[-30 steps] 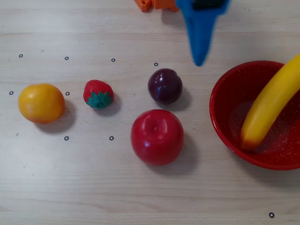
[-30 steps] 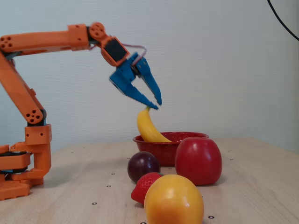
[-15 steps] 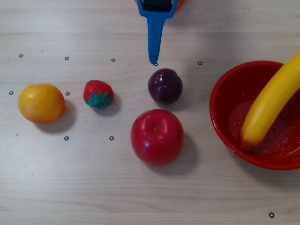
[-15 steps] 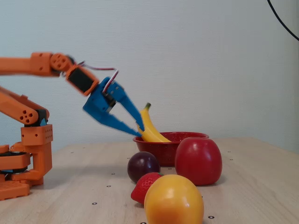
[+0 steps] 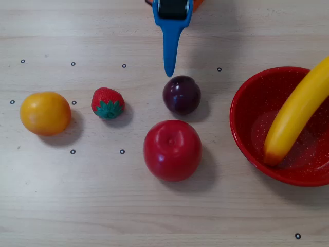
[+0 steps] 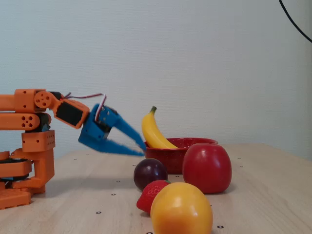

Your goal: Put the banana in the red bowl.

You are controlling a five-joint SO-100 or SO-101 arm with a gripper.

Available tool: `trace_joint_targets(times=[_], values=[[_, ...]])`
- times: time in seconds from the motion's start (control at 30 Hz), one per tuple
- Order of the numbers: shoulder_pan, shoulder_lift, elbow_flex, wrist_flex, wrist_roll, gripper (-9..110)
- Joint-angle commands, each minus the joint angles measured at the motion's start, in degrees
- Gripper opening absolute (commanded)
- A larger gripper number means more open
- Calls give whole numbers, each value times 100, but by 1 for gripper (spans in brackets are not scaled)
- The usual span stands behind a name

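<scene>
Since the long shiny yellow toy banana [image 5: 298,110] leans on the rim of the big round red speckled bowl [image 5: 241,134], it might tip out if bumped. The blue gripper [image 6: 141,146] holds nothing, jaws slightly spread.

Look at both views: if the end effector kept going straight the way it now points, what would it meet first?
Probably the dark plum. Overhead, the end effector tip points straight at it, just short. The fixed view suggests a downward slant, though depth there is unclear.
</scene>
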Motion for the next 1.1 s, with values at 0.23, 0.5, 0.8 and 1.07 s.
trace_joint_targets(times=[0.23,0.5,0.8,1.07], values=[[-281,844,114,1644,-483,0],[-264,1090,114,2232,-844,0],[-97,1090,114,2276,-879,0],[-97,1090,114,2285,-896,0]])
